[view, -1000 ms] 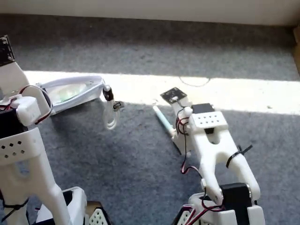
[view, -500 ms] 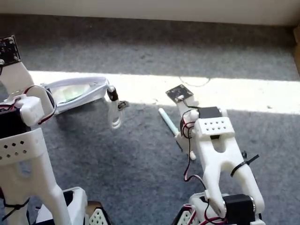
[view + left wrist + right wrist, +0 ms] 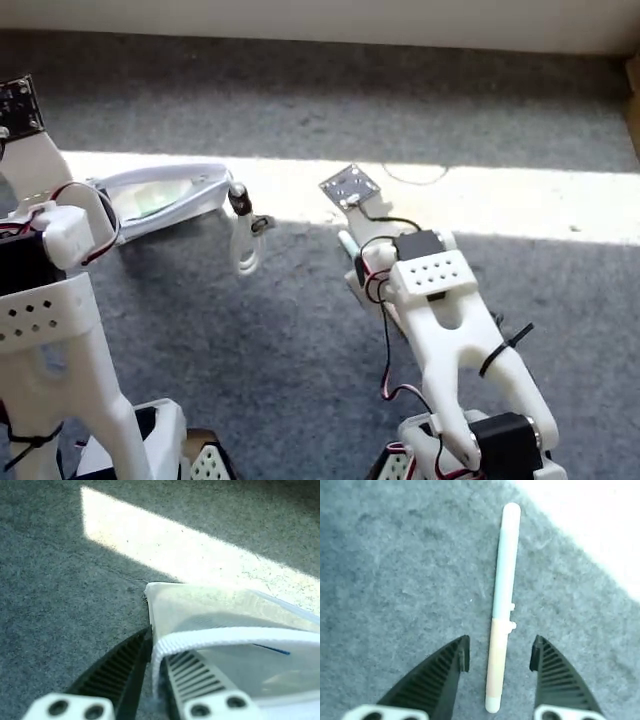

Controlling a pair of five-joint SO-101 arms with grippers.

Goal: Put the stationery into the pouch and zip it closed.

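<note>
A translucent white pouch (image 3: 150, 195) lies at the left in the sunlit strip, its mouth edged with white webbing (image 3: 210, 637). My left gripper (image 3: 155, 677) is shut on that edge at the pouch's end. A black zip pull (image 3: 237, 198) and a white loop strap (image 3: 240, 255) hang at the other end. A pale blue and cream pen (image 3: 502, 610) lies flat on the carpet. My right gripper (image 3: 499, 655) hangs open just over it, one finger on each side of the cream end. In the high view the pen's tip (image 3: 347, 243) pokes out from under the right arm.
Grey carpet covers the floor, crossed by a bright sunlit band (image 3: 500, 200). A thin wire (image 3: 412, 178) lies in that band. Both arm bases (image 3: 170, 450) stand at the near edge. Open carpet separates the pouch from the pen.
My right arm has swung left and turned its wrist, so its gripper now straddles the pen and covers most of it. The pouch shifted slightly right early on.
</note>
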